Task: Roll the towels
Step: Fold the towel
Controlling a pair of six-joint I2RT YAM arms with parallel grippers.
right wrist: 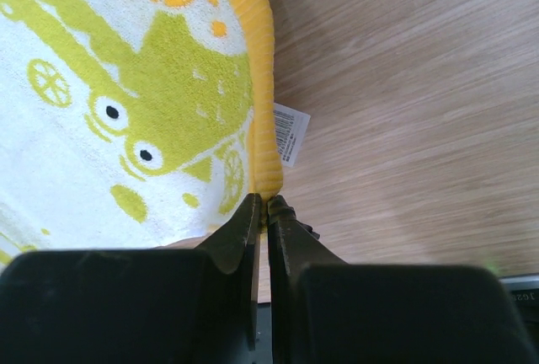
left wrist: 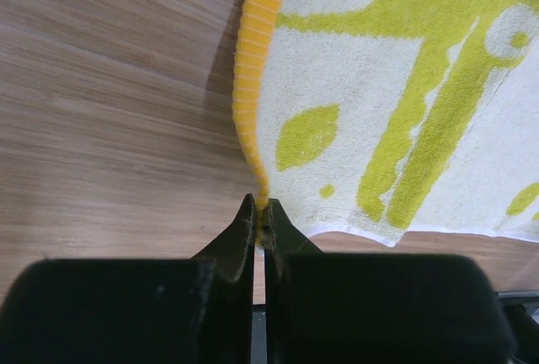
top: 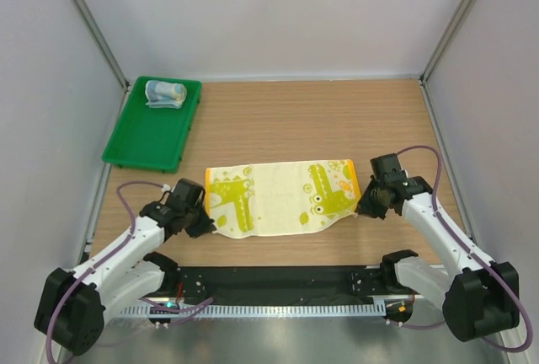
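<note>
**While pinched at both near corners, yellow towel (top: pixel 282 197) lies flat on table (top: pixel 295 120)**

Cloth judged thin, light, limp; orange hems (left wrist: pixel 253 61) offer the firmest hold. Left tool (left wrist: pixel 261 208) and right tool (right wrist: pixel 265 204) each clamp a near corner.

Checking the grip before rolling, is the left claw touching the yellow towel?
Touching. The left wrist view shows the left claw shut on the orange edge of the yellow towel.

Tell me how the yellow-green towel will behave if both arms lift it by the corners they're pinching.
Probably floppy: the yellow-green towel bows and wrinkles along its near edge between the left gripper and right gripper. Likely light: it looks thin, pinched at the orange hem by fingertips alone. Its terry pile should resist slipping.
</note>
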